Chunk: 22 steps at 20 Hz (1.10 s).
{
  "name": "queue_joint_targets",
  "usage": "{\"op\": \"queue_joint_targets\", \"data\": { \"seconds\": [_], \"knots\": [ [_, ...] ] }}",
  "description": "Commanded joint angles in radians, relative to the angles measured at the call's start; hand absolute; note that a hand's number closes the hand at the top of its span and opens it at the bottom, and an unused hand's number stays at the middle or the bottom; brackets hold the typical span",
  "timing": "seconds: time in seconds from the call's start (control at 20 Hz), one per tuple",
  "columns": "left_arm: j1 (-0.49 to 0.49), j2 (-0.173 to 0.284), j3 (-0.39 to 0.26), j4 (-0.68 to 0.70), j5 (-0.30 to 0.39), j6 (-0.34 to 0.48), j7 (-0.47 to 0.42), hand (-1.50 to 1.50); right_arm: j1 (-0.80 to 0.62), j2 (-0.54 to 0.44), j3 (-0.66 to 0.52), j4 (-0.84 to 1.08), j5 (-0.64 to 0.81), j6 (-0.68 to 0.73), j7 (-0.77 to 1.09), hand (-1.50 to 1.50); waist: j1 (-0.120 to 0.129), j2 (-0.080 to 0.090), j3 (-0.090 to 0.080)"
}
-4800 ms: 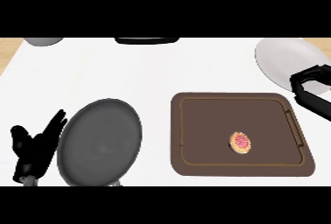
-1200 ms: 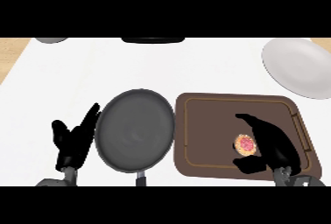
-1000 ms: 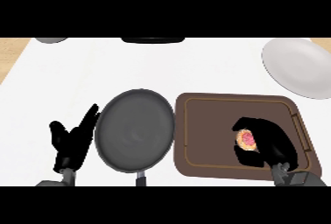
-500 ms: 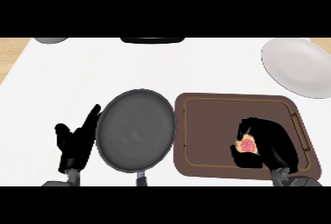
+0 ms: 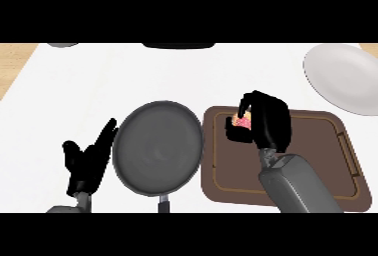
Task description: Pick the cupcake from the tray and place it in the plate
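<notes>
Cupcake (mostly hidden) inside right robot hand.

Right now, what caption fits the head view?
Right hand holds the cupcake over the tray, beside the plate.

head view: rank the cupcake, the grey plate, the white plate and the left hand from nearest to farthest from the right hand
1. cupcake: held in the right hand, over the brown tray.
2. grey plate: just to its left, beside the tray.
3. white plate: up at the counter's right edge.
4. left hand: open, beyond the grey plate at lower left.
</notes>
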<state>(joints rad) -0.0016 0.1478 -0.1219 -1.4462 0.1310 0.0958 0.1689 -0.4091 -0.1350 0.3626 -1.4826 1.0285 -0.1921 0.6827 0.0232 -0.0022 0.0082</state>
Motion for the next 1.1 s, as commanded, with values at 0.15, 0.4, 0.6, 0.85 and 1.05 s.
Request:
{"op": "queue_joint_targets", "data": {
  "seconds": [0.15,0.4,0.6,0.85,1.05],
  "knots": [
    [0.008,-0.008,0.01,0.034,0.018,-0.022,0.016,0.0,-0.075,0.046,-0.123,0.045,0.069,-0.244,0.009,1.5,-0.02,0.004,-0.008],
    [0.005,-0.032,-0.002,0.016,-0.005,0.01,0.04,0.0,-0.109,0.056,-0.241,0.087,0.056,-0.359,0.028,1.5,-0.022,0.004,-0.008],
    [0.06,-0.008,-0.01,-0.042,0.0,-0.022,0.054,0.0,-0.1,-0.01,-0.368,0.124,-0.113,-0.441,-0.102,1.5,-0.014,0.004,-0.007],
    [0.004,-0.012,0.016,-0.015,0.017,-0.028,0.088,0.0,-0.115,-0.105,-0.484,0.269,-0.275,-0.533,-0.316,1.5,-0.012,0.008,-0.007],
    [0.024,-0.014,0.012,-0.014,0.01,-0.036,0.072,0.0,-0.158,-0.203,-0.585,0.425,-0.353,-0.566,-0.454,1.5,-0.003,0.01,-0.006]
  ]
}}
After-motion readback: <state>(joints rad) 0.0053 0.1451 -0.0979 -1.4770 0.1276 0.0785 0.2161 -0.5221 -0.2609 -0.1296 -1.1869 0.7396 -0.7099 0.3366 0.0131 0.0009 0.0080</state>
